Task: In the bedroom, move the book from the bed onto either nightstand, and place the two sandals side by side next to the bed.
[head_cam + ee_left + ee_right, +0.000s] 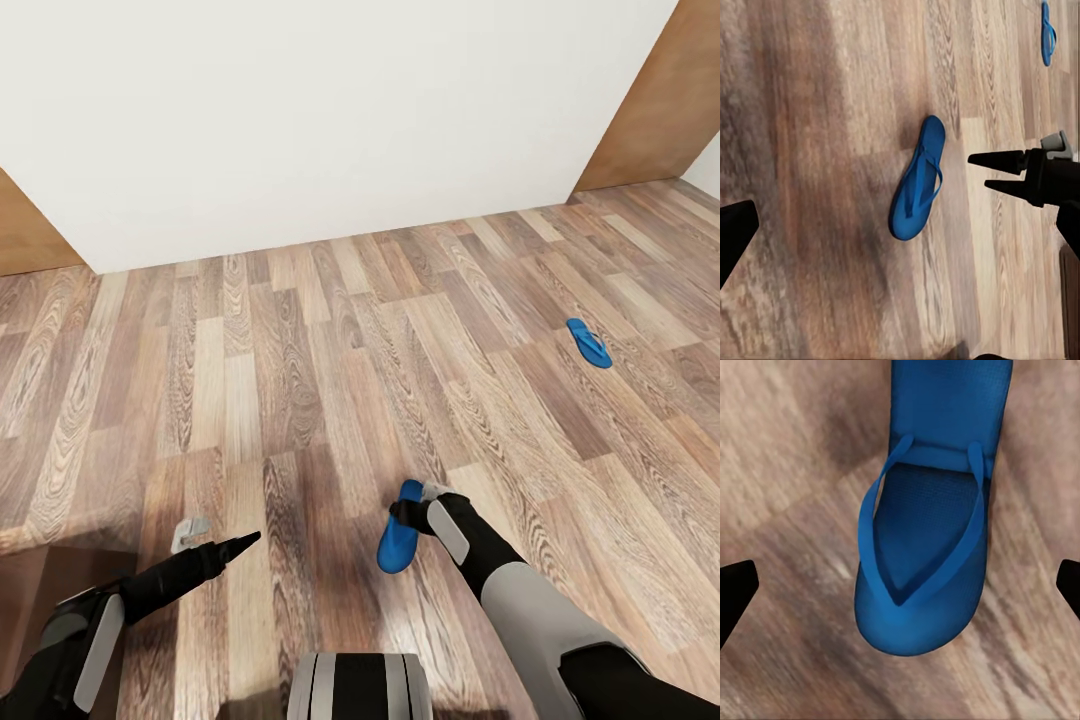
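Near sandal point(399, 541): flat on floor point(300, 350), right pincer point(420, 510) spread wide above it. Far sandal point(589, 342): well apart, open planks around. Left pincer point(215, 535): spread wide.

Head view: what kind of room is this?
Probably an indoor living space: wood-plank floor, plain white wall, and two blue flip-flops, one by the right gripper, one farther off. No furniture confirms the room type.
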Available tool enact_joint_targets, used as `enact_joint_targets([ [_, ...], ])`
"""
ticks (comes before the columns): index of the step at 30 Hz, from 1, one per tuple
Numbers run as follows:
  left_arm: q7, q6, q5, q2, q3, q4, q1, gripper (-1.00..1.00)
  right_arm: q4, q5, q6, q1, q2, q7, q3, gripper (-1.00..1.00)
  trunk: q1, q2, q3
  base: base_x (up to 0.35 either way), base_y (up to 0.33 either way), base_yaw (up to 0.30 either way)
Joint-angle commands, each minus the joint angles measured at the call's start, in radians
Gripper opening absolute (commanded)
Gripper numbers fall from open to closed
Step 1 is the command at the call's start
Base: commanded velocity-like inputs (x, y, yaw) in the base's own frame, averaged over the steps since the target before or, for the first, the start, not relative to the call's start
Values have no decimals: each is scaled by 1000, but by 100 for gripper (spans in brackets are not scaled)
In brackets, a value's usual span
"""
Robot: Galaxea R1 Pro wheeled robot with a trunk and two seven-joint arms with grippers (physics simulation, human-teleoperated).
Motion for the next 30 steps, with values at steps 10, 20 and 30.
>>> enact_joint_targets([
  [10, -1, 7, 3, -6, 0, 0, 0, 100, -4, -26, 4, 0, 1, -4, 7, 100, 0, 0, -1, 0, 0, 0],
  [20, -1, 7, 3, -6, 1, 0, -1, 100, -3, -26, 4, 0, 1, -2, 7, 100, 3, -2, -28, 0, 0, 0],
  [30, -2, 4, 4, -6, 1, -3, -1, 100, -1, -26, 4, 0, 1, -2, 7, 100, 3, -2, -28, 0, 0, 0],
])
